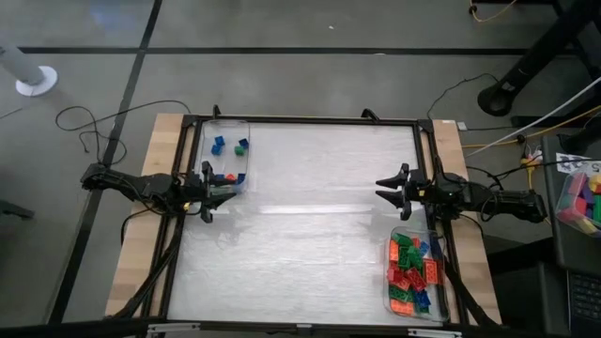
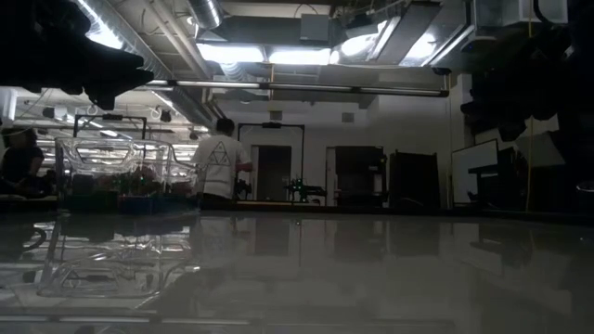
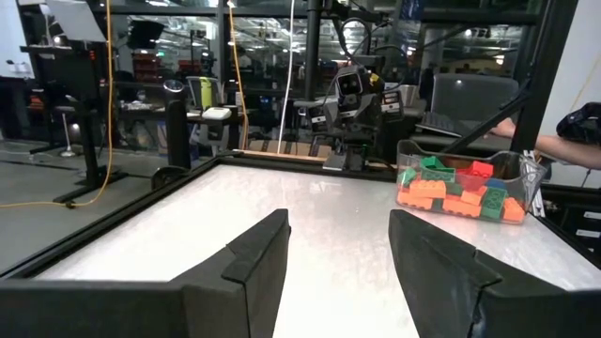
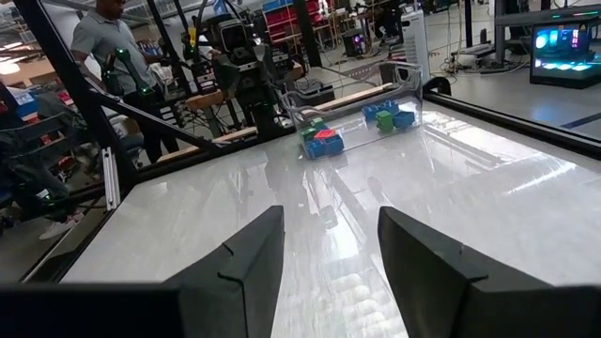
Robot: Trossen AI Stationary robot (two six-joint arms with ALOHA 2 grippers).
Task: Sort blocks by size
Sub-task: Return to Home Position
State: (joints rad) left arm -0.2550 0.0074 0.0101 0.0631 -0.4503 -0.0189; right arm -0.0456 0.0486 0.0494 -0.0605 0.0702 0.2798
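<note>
A clear tray point(image 1: 242, 171) at the table's far left holds a few small blue, green and red blocks point(image 1: 230, 147), also seen in the right wrist view as blocks point(image 4: 355, 130). A second clear tray point(image 1: 438, 291) at the near right is filled with several red, orange, green and blue blocks point(image 1: 411, 272), seen in the left wrist view as blocks point(image 3: 455, 188). My left gripper point(image 1: 223, 192) point(image 3: 338, 253) stands open at the left edge, beside the far-left tray. My right gripper point(image 1: 383, 190) point(image 4: 329, 244) stands open at the right edge. Both point level over the bare white tabletop with nothing between their fingers.
A black frame point(image 1: 310, 120) runs round the white tabletop. Off the table's right side stands a bin of pink, green and yellow blocks point(image 1: 582, 199). A person in a white shirt point(image 2: 221, 167) stands in the room beyond. The table's middle point(image 1: 310, 225) is bare.
</note>
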